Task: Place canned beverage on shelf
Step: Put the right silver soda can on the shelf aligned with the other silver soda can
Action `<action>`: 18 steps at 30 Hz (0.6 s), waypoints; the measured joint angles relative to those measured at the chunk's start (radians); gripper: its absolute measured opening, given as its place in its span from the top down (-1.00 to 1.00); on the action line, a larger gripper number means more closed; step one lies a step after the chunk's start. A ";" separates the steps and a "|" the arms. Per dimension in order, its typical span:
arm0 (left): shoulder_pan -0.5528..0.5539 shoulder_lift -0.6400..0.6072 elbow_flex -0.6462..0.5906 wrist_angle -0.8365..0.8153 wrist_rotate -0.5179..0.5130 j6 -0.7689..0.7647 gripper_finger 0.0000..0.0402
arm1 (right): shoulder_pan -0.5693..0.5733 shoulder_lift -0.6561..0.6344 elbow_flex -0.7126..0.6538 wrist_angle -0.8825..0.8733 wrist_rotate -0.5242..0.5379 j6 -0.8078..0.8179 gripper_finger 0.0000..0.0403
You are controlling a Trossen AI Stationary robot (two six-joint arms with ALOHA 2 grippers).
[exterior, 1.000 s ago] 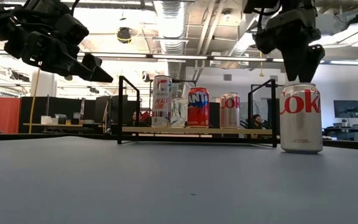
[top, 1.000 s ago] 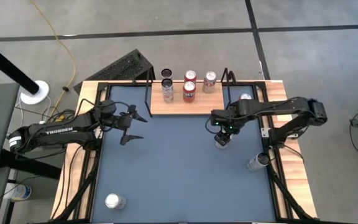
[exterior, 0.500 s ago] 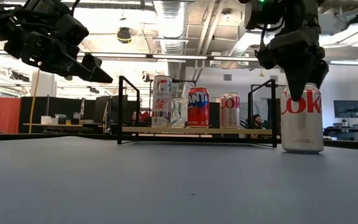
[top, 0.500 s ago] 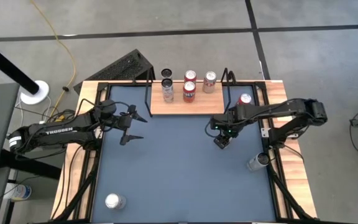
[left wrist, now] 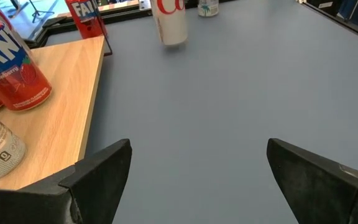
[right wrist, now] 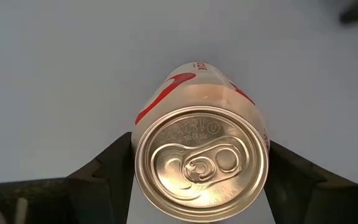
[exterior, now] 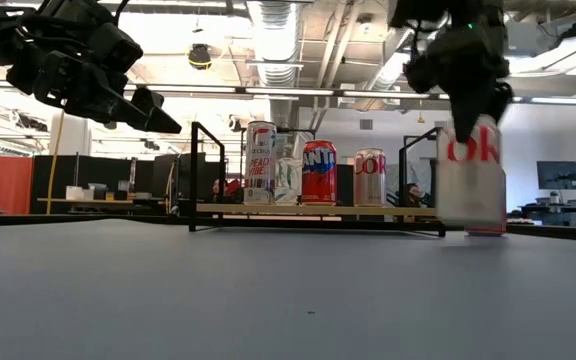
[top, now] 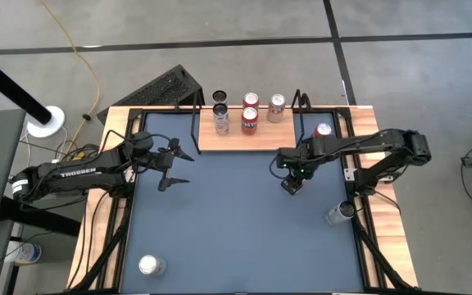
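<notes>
Right wrist view: the silver can (right wrist: pixel 201 163) fills the middle of the frame, lid toward the camera, so its long axis runs straight away from the lens to the blue tabletop (right wrist: pixel 55 68). My right gripper (right wrist: pixel 201 177) has one dark finger against each side of it, jaws closed on the can.

Low view: the can (exterior: pixel 471 185) stands upright at the right of the frame, red lettering facing me, blurred (I cannot tell whether its base touches the table). The right gripper (exterior: pixel 473 95) clasps it from above. The shelf (exterior: pixel 318 209) sits mid-frame behind it, its black right post just left of the can. The left gripper (exterior: pixel 153 108) hangs high at the upper left, well apart.

High view: the right gripper (top: pixel 292 182) is just below the lower right corner of the shelf (top: pixel 260 142), covering the can. The board's lower strip is bare; several cans stand along its upper part. The centre and lower tabletop (top: pixel 236 229) are open. Stray cans sit at the edges: one red between the shelf and the right rail, one (top: pixel 338 215) lower right, one (top: pixel 150 265) lower left. The left gripper (top: pixel 174 164) waits left of the shelf.

Left wrist view: its fingers (left wrist: pixel 104 171) stand wide open over bare blue. The shelf board (left wrist: pixel 67 118) lies at the left, and the gripped can (left wrist: pixel 169 22) is at the top edge.
</notes>
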 joint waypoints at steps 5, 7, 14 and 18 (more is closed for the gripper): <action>0.000 0.000 0.000 0.000 0.000 -0.001 -0.81 | -0.040 0.000 0.110 -0.003 0.005 -0.097 -0.32; 0.000 0.000 0.000 0.000 0.000 -0.001 -0.81 | -0.074 -0.001 0.153 0.000 0.008 -0.152 -0.32; 0.000 0.000 0.000 0.000 0.000 -0.001 -0.81 | -0.234 0.000 0.242 0.049 0.035 -0.424 -0.31; 0.000 0.000 0.000 0.000 0.000 -0.001 -0.81 | -0.328 0.055 0.302 0.045 0.008 -0.530 -0.31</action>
